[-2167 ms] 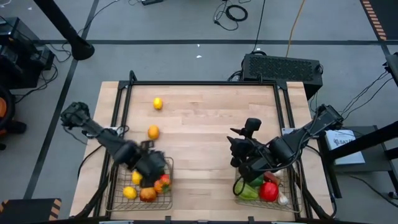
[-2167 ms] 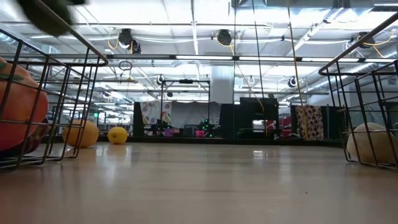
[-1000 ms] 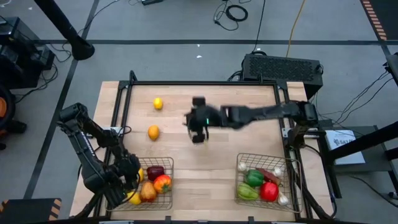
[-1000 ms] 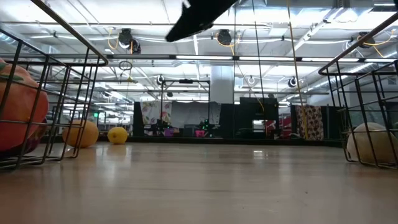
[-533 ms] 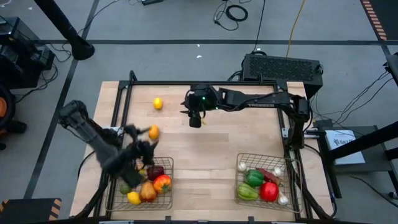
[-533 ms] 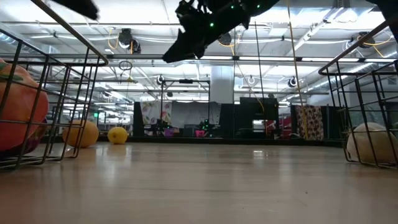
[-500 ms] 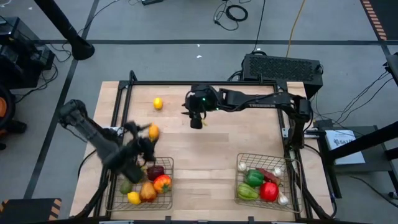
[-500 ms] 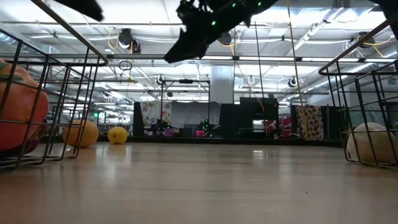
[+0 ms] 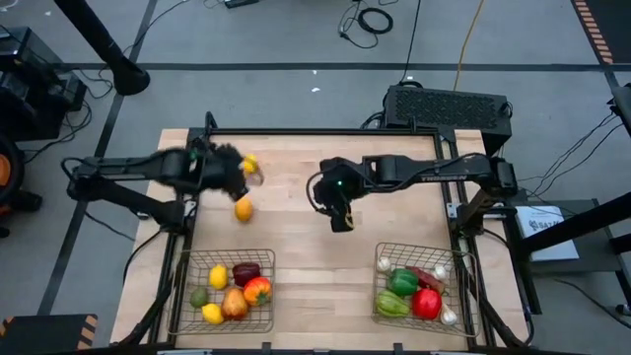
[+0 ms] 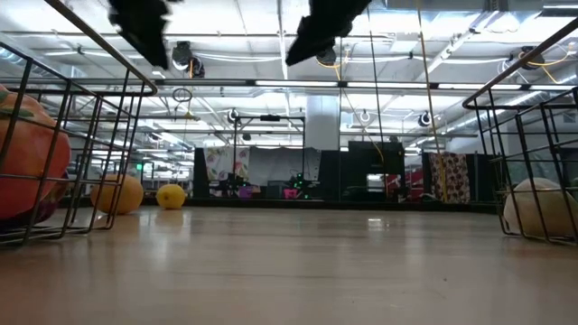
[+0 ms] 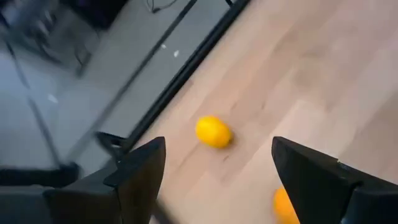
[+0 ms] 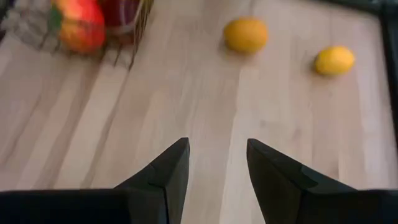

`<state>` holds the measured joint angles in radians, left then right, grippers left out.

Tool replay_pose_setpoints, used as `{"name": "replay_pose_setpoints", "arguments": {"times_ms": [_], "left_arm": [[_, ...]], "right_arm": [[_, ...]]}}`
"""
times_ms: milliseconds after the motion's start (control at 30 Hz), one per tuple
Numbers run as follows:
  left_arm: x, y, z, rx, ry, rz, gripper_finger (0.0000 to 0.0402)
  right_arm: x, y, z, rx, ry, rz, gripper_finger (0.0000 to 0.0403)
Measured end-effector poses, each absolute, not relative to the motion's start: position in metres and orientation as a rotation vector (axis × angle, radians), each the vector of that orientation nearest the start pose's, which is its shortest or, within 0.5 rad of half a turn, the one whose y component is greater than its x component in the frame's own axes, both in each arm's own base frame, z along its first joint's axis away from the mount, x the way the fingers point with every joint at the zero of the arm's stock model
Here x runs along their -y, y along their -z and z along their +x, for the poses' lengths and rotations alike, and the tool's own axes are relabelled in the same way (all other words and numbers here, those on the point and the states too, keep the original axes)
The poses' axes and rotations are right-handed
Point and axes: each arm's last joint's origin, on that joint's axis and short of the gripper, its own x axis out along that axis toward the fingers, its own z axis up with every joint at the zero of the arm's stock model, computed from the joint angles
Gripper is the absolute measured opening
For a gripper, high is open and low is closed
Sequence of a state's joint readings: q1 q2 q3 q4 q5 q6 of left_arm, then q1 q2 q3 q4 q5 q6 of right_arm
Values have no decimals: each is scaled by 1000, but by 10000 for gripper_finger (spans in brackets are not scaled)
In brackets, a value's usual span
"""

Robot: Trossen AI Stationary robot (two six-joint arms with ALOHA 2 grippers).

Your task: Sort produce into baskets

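We see our left tool (image 9: 237,170) spread apart and empty above the lemon (image 9: 250,166) near the counter's (image 9: 394,177) far edge, the orange (image 9: 243,209) just nearer. Our right tool (image 9: 340,219), also parted and empty, hangs over mid-counter. Both wire baskets (image 9: 258,318) (image 9: 379,286) hold produce.

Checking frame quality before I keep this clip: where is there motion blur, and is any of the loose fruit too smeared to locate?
High view: the left gripper is smeared by motion beside the lemon; the right gripper is sharper. Left wrist view: the floor beyond the table is streaked, yet the lemon reads clearly. Right wrist view: slightly soft, but the orange and lemon are easy to place.
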<state>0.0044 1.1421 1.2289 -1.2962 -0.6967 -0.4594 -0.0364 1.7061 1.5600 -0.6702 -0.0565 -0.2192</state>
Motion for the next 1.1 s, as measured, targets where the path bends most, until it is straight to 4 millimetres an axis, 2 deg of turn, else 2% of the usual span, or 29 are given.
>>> {"name": "replay_pose_setpoints", "arguments": {"times_ms": [100, 200, 300, 433, 600, 767, 967, 1100], "left_arm": [[-45, -338, 197, -908, -928, -109, 301], [-64, -332, 215, -860, -987, -172, 301], [-74, -321, 229, -879, -1011, -193, 301], [-83, -301, 245, -857, -1184, -235, 301], [-94, -267, 260, -1009, -1267, -230, 302], [-101, -240, 268, -1118, -1335, -238, 329], [-102, -227, 272, -1148, -1376, -264, 394], [-101, -214, 266, -1141, -1420, -295, 389]], "right_arm": [[7, -315, 369, -860, -119, -174, 153], [7, -314, 362, -928, -106, -138, 153], [8, -313, 353, -1000, -58, -112, 153], [6, -311, 345, -1077, 1, -103, 153], [-3, -313, 342, -1079, -7, -119, 153], [-13, -311, 338, -1129, -32, -128, 153], [-29, -310, 335, -1148, -67, -145, 153], [-37, -310, 334, -1146, -91, -160, 153]]}}
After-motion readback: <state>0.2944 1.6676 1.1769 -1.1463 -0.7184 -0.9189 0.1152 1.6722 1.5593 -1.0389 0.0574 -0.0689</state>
